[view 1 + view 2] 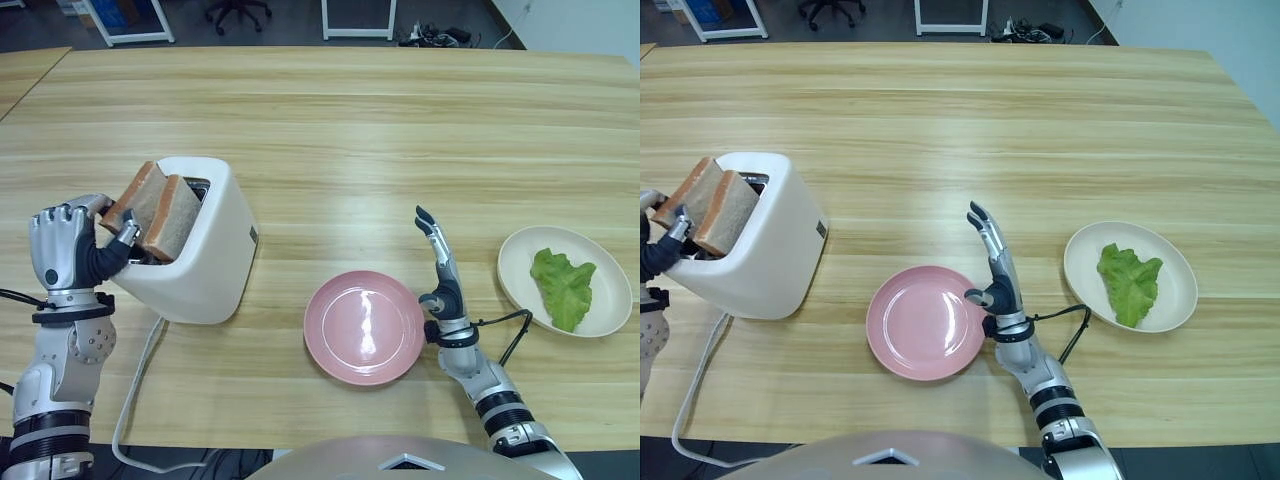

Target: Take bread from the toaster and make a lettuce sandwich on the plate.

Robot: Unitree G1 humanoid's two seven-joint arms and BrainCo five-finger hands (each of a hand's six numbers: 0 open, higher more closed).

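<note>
A white plastic toaster (205,245) stands near the left front corner of the light wooden table (350,120), with two brown-crusted bread slices (165,215) sticking up out of it. The left hand (62,245) curls its fingers around the outer slice (135,195). The right hand (440,275), fingers straight and empty, stands between the round pink plate (365,325) by the front edge and a cream dish (610,290) holding a green lettuce leaf (562,285).

Lower bread (152,207) halves inside toaster (215,255)

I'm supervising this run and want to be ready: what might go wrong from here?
1. The left hand pinches one bread slice where two lean together in the toaster; pulling may drag out both or shift the toaster.
2. The right hand stands open close beside the pink plate; it might nudge it.
</note>
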